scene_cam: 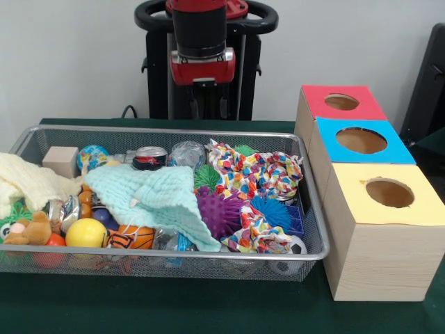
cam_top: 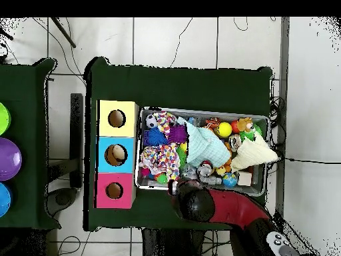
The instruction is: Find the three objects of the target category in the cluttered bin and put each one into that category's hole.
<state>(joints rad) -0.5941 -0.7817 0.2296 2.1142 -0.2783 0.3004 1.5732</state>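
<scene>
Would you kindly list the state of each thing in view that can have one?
wire bin: full, cluttered
mint cloth: spread over toys
patterned cloth: crumpled
red-topped box: hole open
blue-topped box: hole open
yellow-topped box: hole open
arm: raised behind bin

One wire bin point(scene_cam: 309, 240) holds three cloths point(scene_cam: 160, 198), several spiky balls point(scene_cam: 219, 212), one yellow ball point(scene_cam: 85, 233), one can point(scene_cam: 150, 157) and one wooden block point(scene_cam: 61, 161), with three holed boxes point(scene_cam: 382, 236) beside its edge.
</scene>
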